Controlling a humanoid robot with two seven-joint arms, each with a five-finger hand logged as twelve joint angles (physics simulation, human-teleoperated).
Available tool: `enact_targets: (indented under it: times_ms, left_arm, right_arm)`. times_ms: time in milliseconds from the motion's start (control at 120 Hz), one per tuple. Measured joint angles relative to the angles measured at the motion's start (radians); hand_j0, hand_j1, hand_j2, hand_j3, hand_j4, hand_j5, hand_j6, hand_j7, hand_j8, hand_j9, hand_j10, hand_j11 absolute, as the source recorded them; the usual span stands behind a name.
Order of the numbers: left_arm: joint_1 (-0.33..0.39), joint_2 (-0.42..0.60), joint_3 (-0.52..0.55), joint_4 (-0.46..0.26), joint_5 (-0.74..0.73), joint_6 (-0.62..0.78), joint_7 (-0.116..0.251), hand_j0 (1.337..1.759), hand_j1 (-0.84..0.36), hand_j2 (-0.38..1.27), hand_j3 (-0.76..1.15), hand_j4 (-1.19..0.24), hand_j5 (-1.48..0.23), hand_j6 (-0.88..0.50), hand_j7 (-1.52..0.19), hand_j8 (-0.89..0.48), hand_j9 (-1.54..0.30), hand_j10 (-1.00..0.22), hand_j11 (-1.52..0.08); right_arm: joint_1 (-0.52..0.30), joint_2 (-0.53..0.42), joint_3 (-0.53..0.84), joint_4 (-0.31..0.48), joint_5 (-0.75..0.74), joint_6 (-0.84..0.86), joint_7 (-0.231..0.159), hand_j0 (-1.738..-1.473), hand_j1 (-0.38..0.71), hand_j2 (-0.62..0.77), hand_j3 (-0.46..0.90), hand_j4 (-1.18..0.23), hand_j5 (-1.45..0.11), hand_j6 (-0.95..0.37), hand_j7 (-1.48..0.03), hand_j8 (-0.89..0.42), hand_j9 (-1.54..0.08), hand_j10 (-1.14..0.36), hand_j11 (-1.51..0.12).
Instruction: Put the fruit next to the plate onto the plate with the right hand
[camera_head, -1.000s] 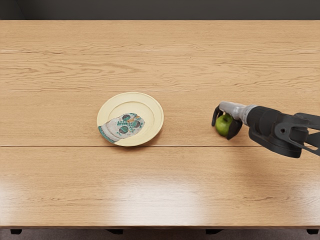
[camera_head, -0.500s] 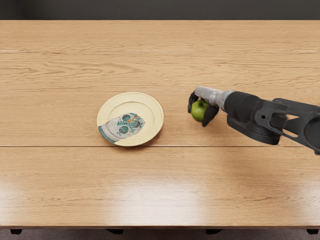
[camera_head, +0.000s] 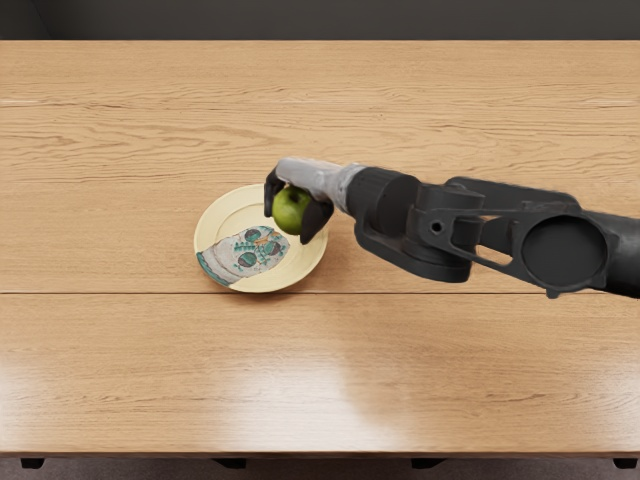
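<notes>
Now the right hand (camera_head: 297, 205) reaches leftward, fingers wrapped around the green fruit (camera_head: 291, 209) above the plate (camera_head: 222, 217)

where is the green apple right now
In the head view, the green apple is held by the right robot hand over the upper right of the plate.

1 plate (camera_head: 229, 222) | 1 green apple (camera_head: 290, 209) | 1 right hand (camera_head: 297, 205) | 1 arm (camera_head: 470, 232) | 1 wooden table (camera_head: 320, 370)
</notes>
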Motion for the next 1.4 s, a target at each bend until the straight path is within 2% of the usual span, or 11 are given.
enact_targets:
  times_ms: [117,158,208,458,483,592,700,875,1108,1225,1400]
  left_arm:
    - [0.001,0.000,0.000,0.000,0.000,0.000,0.000,1.658,0.35,0.00,0.00,0.00,0.00,0.00,0.00,0.00,0.00,0.00,0.00]
    - [0.000,0.000,0.000,0.000,0.000,0.000,0.000,1.658,0.35,0.00,0.00,0.00,0.00,0.00,0.00,0.00,0.00,0.00,0.00]
    - [0.000,0.000,0.000,0.000,0.000,0.000,0.000,1.658,0.35,0.00,0.00,0.00,0.00,0.00,0.00,0.00,0.00,0.00,0.00]
    - [0.000,0.000,0.000,0.000,0.000,0.000,0.000,1.658,0.35,0.00,0.00,0.00,0.00,0.00,0.00,0.00,0.00,0.00,0.00]
    - [0.000,0.000,0.000,0.000,0.000,0.000,0.000,1.658,0.35,0.00,0.00,0.00,0.00,0.00,0.00,0.00,0.00,0.00,0.00]
    - [0.000,0.000,0.000,0.000,0.000,0.000,0.000,1.658,0.35,0.00,0.00,0.00,0.00,0.00,0.00,0.00,0.00,0.00,0.00]
    - [0.001,0.000,0.000,0.000,0.000,0.000,0.000,1.658,0.35,0.00,0.00,0.00,0.00,0.00,0.00,0.00,0.00,0.00,0.00]
    - [0.000,0.000,0.000,0.000,0.000,0.000,0.000,1.658,0.35,0.00,0.00,0.00,0.00,0.00,0.00,0.00,0.00,0.00,0.00]
    - [0.000,0.000,0.000,0.000,0.000,0.000,0.000,1.658,0.35,0.00,0.00,0.00,0.00,0.00,0.00,0.00,0.00,0.00,0.00]
    - [0.000,0.000,0.000,0.000,0.000,0.000,0.000,1.658,0.35,0.00,0.00,0.00,0.00,0.00,0.00,0.00,0.00,0.00,0.00]
    - [0.002,0.000,-0.001,0.000,0.000,0.000,0.000,1.658,0.35,0.00,0.00,0.00,0.00,0.00,0.00,0.00,0.00,0.00,0.00]
  right_arm:
    - [-0.002,0.026,-0.017,-0.004,-0.007,-0.001,0.000,-1.650,0.30,0.25,0.00,-0.62,-0.99,-0.33,-0.94,-0.26,-0.98,-0.50,-0.97]
    - [-0.003,0.039,-0.030,-0.017,-0.009,-0.003,0.000,-1.650,0.32,0.34,0.00,-0.62,-0.99,-0.33,-0.94,-0.26,-0.98,-0.50,-0.97]
    - [-0.004,0.052,-0.046,-0.031,-0.011,-0.004,0.000,-1.649,0.31,0.25,0.00,-0.62,-1.00,-0.33,-0.94,-0.25,-0.98,-0.49,-0.98]
    - [-0.011,0.068,-0.080,-0.064,-0.013,-0.008,0.000,-1.649,0.28,0.21,0.00,-0.66,-0.97,-0.35,-0.94,-0.29,-0.97,-0.52,-0.96]
    - [-0.012,0.069,-0.078,-0.070,-0.012,-0.009,0.000,-1.650,0.25,0.20,0.00,-0.63,-0.92,-0.36,-0.89,-0.29,-0.91,-0.52,-0.91]
    - [-0.015,0.080,-0.076,-0.095,-0.004,-0.056,0.001,-1.653,0.02,0.11,0.00,-0.39,-0.56,-0.22,-0.54,-0.19,-0.56,-0.32,-0.55]
    - [-0.015,0.074,-0.025,-0.092,0.037,-0.045,0.001,-1.655,-0.12,0.07,0.00,-0.24,-0.34,-0.15,-0.33,-0.12,-0.34,-0.20,-0.34]
    - [-0.016,-0.027,0.125,-0.070,0.229,0.097,0.001,-1.657,-0.23,0.03,0.00,-0.12,-0.17,-0.08,-0.16,-0.07,-0.17,-0.10,-0.17]
    - [-0.028,-0.261,0.302,-0.083,0.624,0.479,0.001,-1.658,-0.29,0.00,0.00,-0.06,-0.08,-0.05,-0.08,-0.04,-0.08,-0.05,-0.08]
    - [-0.112,-0.346,0.417,-0.103,0.739,0.589,0.001,-1.658,-0.30,0.00,0.00,-0.04,-0.06,-0.04,-0.06,-0.04,-0.06,-0.04,-0.06]
    - [-0.249,-0.475,0.551,-0.113,0.867,0.632,0.001,-1.658,-0.31,0.00,0.00,-0.03,-0.04,-0.03,-0.04,-0.03,-0.04,-0.03,-0.04]
